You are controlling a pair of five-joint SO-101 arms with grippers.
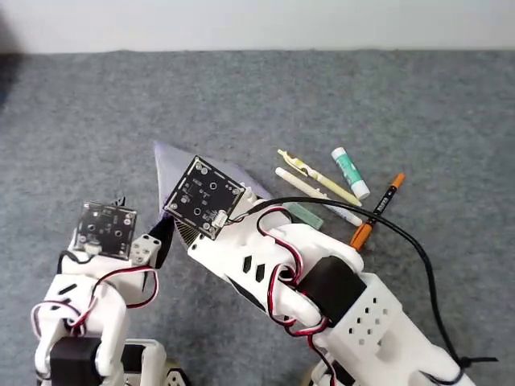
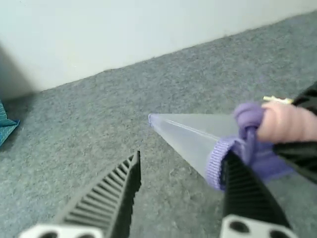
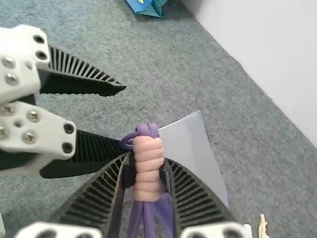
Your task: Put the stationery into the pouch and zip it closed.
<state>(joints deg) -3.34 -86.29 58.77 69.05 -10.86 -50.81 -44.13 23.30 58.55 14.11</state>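
Observation:
A translucent purple pouch [image 1: 173, 165] lies on the grey mat with one corner pointing to the far side. My right gripper [image 3: 147, 163] is shut on the pink zipper pull [image 3: 147, 166], which has a purple loop [image 3: 141, 133] at its tip. In the left wrist view the pull [image 2: 290, 124] sits at the pouch's [image 2: 190, 134] purple-edged end. My left gripper [image 2: 182, 158] is open, with that end of the pouch between its fingers. To the right lie a cream pen [image 1: 318, 178], a white pen [image 1: 314, 193], a glue stick [image 1: 351, 173], an orange pen [image 1: 376, 211] and a green eraser [image 1: 304, 214].
A white wall [image 2: 124, 34] borders the mat's far edge. A teal folded object [image 3: 146, 6] lies near the wall. The right arm's black cable [image 1: 402, 237] arcs over the mat close to the orange pen. Both arms crowd the pouch's near end.

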